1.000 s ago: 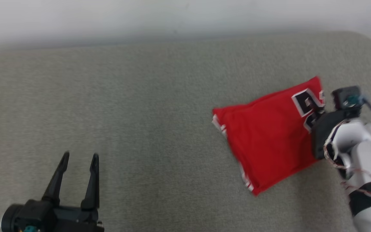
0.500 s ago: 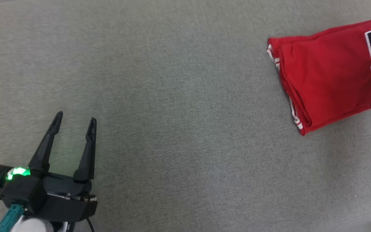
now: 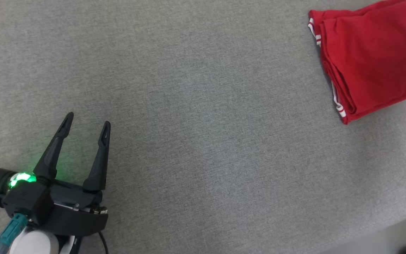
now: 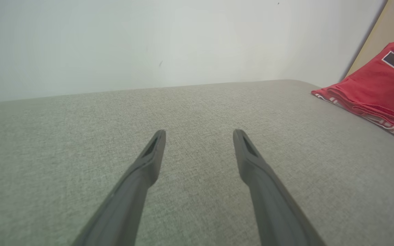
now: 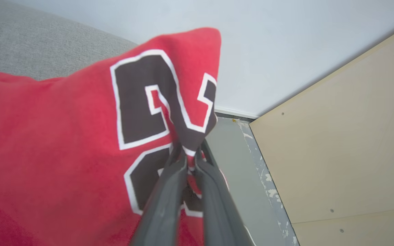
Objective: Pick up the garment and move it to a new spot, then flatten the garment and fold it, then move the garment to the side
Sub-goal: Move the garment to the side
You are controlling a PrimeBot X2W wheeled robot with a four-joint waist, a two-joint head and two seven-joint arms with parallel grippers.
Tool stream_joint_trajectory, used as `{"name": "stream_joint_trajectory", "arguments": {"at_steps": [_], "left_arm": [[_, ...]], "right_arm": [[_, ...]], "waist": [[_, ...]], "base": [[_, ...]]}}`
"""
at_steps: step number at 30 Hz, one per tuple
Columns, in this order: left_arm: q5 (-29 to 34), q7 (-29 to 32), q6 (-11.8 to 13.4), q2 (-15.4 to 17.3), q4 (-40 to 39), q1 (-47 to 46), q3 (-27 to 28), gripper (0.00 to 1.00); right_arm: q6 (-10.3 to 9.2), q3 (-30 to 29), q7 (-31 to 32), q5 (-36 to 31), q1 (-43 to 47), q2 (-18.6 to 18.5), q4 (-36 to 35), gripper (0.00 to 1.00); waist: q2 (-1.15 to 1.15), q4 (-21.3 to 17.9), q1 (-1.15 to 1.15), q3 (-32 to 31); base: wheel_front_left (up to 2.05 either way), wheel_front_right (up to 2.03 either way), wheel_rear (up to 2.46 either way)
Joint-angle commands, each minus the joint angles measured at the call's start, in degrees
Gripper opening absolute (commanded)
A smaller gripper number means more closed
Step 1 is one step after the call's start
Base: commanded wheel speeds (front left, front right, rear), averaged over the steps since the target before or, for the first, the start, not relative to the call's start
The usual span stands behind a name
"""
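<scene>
The garment [image 3: 372,60] is a red jersey with black, white-edged numbers, folded into a thick pad at the far right of the grey cushion [image 3: 203,106]. In the left wrist view the garment [image 4: 375,92] lies at the right edge. My right gripper [image 5: 191,153] is shut on the garment [image 5: 63,136], pinching the cloth at its numbered edge near the cushion's right end. My left gripper [image 3: 86,123] stands open at the lower left, far from the jersey, nothing between its fingers. The left gripper [image 4: 199,134] hovers just over bare fabric.
A pale wall [image 4: 149,41] runs behind the cushion. A beige panel [image 5: 337,143] and a strip of grey floor [image 5: 238,164] lie beyond the cushion's right end. The cushion's front edge curves away at the lower right [image 3: 400,222].
The head camera has tilted down and turned left, so the jersey sits further up and right in the picture. The right gripper stays clamped on the cloth; the left stays open.
</scene>
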Motion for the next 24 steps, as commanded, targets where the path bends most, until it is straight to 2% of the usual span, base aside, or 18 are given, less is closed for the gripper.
{"name": "stream_joint_trajectory", "arguments": {"at_steps": [1, 2, 3, 9, 13, 20, 24], "left_arm": [[-0.70, -0.19, 0.15, 0.28, 0.26, -0.68, -0.03, 1.00], [-0.95, -0.34, 0.15, 0.28, 0.48, -0.84, -0.17, 1.00], [-0.99, -0.59, 0.15, 0.27, 0.83, -1.01, -0.41, 1.00], [-1.59, -1.88, 0.31, -0.58, 2.69, -0.69, -0.51, 1.00], [-2.03, -2.72, 0.33, -1.90, 4.65, 0.62, -1.01, 1.00], [-3.01, -3.24, 0.82, -5.60, 9.04, 5.53, -0.28, 1.00], [-2.65, -3.21, 0.87, -6.74, 10.01, 8.10, 0.75, 1.00]], "right_arm": [[-0.10, 0.28, -0.67, -0.74, -0.58, 0.40, -0.06, 0.47], [-0.10, 0.26, -1.42, -1.27, -0.67, 0.62, -0.03, 0.89], [-0.10, -0.17, -2.68, -2.79, -0.92, 0.77, -0.25, 1.00], [-0.10, -0.63, -5.17, -6.00, -0.08, 2.03, -0.91, 1.00], [-0.10, 0.25, -7.13, -5.44, 2.07, 2.56, -1.89, 1.00], [-0.10, 1.20, -10.12, 1.60, 13.11, 5.41, -6.13, 1.00], [-0.10, 0.98, -10.48, 4.58, 18.68, 6.84, -9.06, 1.00]], "waist": [[-0.01, 0.28, -0.01, -0.19], [-0.01, 0.58, -0.01, -0.40], [-0.01, 1.07, -0.01, -0.80], [-0.01, 2.86, -0.01, -3.81], [-0.01, 4.75, -0.01, -8.06], [-0.01, 9.76, -0.01, -19.43], [-0.01, 11.99, -0.01, -23.72]], "base": [[0.00, 0.00, 0.00], [0.00, 0.00, 0.00], [0.00, 0.00, 0.00], [0.00, 0.00, 0.00], [0.00, 0.00, 0.00], [0.00, 0.00, 0.00], [0.00, 0.00, 0.00]]}}
